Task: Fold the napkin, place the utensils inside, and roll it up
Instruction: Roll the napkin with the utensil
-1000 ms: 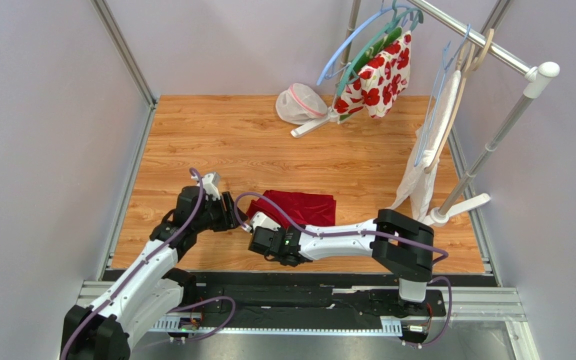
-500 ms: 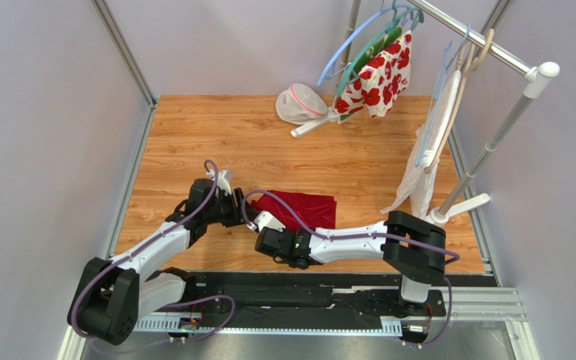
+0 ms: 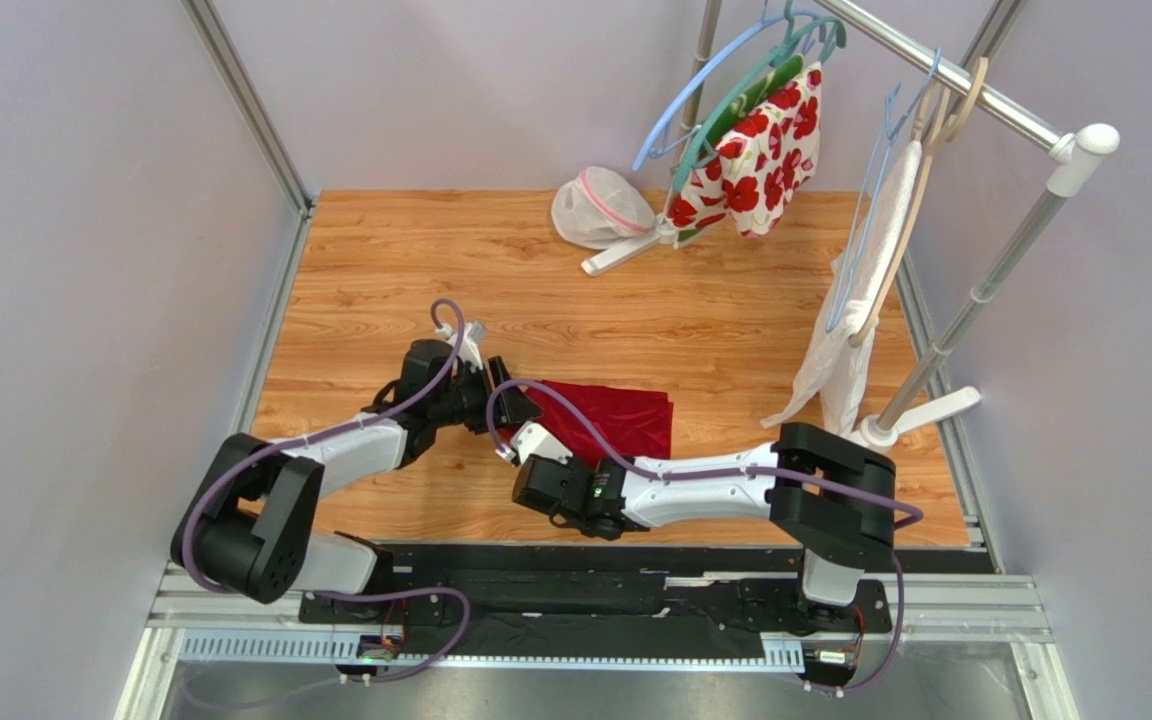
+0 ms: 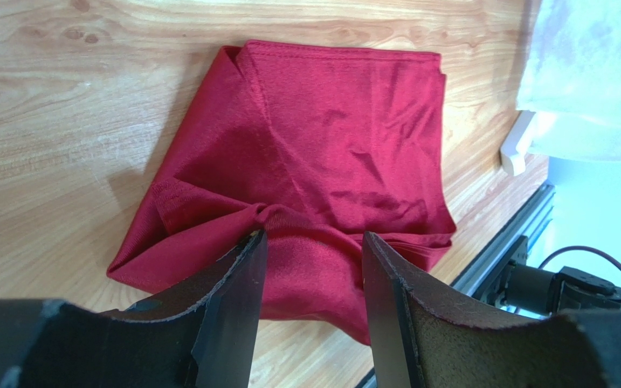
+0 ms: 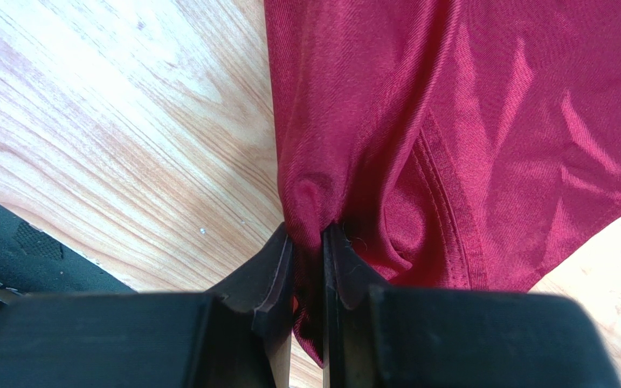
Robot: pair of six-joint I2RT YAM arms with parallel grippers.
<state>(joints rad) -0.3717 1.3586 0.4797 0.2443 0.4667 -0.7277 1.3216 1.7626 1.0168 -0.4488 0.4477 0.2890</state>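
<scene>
Pinching the soft dark red cloth napkin (image 3: 615,417) at mid-frame, the right gripper (image 5: 307,242) is holding tight; the left gripper (image 4: 312,241), fingers wide apart, should be closing gently on the bump.

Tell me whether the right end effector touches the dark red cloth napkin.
Touching. Right wrist view: the right end effector pinches a bunched fold of the dark red cloth napkin.

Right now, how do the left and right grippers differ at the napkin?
The left gripper stands open astride a raised fold of the napkin; the right gripper is shut on a bunched edge. The left gripper sits farther across the table than the right gripper. Both are at the napkin's left side.
</scene>
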